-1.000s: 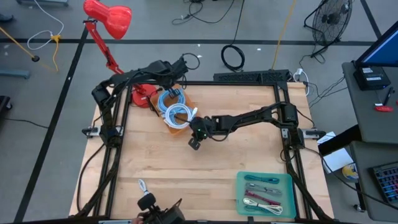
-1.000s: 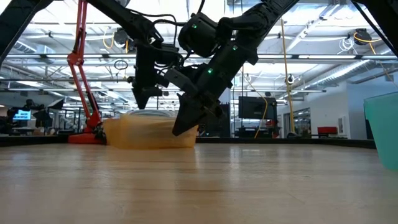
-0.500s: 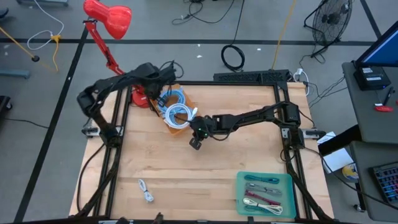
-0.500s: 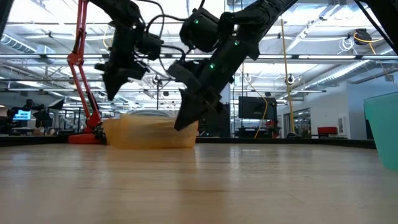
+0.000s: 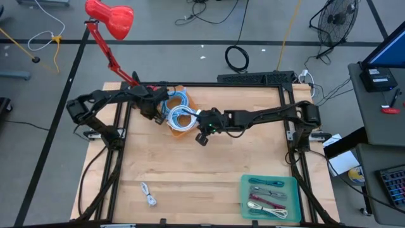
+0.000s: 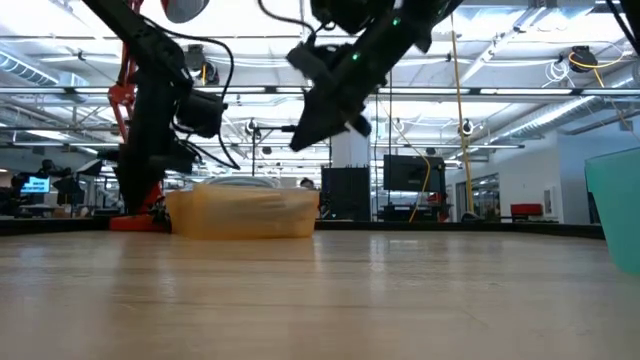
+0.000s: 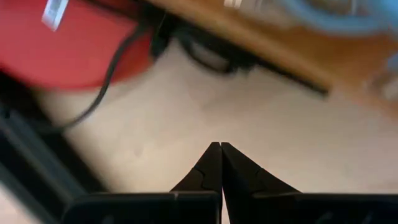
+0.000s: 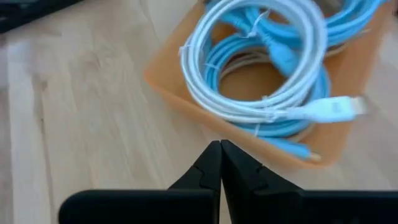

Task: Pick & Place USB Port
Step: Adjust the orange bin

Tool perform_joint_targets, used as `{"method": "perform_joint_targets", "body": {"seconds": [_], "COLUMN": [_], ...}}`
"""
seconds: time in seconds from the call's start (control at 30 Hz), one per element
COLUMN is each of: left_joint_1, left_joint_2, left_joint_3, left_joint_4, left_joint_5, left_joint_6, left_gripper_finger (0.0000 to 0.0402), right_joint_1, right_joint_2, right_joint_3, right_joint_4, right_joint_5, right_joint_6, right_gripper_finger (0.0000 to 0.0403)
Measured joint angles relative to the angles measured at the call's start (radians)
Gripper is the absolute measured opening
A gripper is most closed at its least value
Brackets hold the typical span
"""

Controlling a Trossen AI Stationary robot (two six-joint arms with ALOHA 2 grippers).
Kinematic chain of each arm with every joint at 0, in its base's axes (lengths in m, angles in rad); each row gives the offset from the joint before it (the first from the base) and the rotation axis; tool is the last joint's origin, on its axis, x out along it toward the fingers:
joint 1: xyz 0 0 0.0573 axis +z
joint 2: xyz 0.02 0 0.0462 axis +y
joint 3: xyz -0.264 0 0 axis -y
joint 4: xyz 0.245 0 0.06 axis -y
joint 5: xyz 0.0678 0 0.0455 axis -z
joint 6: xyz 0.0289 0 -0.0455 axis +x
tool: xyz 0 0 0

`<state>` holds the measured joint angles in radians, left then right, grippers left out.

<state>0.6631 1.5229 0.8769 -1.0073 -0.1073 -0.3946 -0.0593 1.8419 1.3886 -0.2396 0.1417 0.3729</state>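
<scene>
Cables fill the orange tray (image 5: 190, 124) near the back of the wooden table (image 5: 209, 168): a white coil (image 8: 261, 74) lies on top of light blue coils (image 8: 292, 118), and the white one's plug (image 8: 333, 109) points out over the tray's rim. The right gripper (image 5: 202, 137) hangs in the air just beside the tray's front corner, above the bare wood, its two dark fingers (image 8: 211, 163) pressed together with nothing between them. The left gripper (image 5: 149, 109) sits low at the tray's other side, next to the round red base (image 7: 68, 50) of the desk lamp (image 5: 111, 18); its fingers (image 7: 211, 165) are likewise clenched on nothing. One loose white cable (image 5: 148, 194) lies well apart from both arms, near the table's front left edge. A green tray (image 5: 271, 197) holding a few more cables rests at the front right. In the low view, the orange tray's wall (image 6: 245, 214) stands on the wood between the two arms.
</scene>
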Motion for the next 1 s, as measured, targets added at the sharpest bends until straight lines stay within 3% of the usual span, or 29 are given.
{"method": "perform_joint_targets", "body": {"seconds": [0.17,0.63,1.0], "left_joint_1": [0.002,0.005,0.001], "left_joint_2": [0.004,0.026,0.296], "left_joint_3": [-0.044,0.083,0.288], "left_joint_4": [0.145,0.225,0.205], "left_joint_5": [-0.031,0.037,0.044], "left_joint_6": [0.003,0.007,0.107], "left_gripper_finger": [0.0000,0.0000,0.0000], "right_joint_1": [0.004,0.016,0.027], "right_joint_2": [-0.064,-0.127,-0.127], "right_joint_3": [0.000,-0.001,-0.001], "right_joint_4": [-0.037,-0.135,-0.144], "right_joint_5": [0.023,0.073,0.072], "right_joint_6": [-0.003,0.000,0.009], "right_gripper_finger": [0.0000,0.0000,0.0000]}}
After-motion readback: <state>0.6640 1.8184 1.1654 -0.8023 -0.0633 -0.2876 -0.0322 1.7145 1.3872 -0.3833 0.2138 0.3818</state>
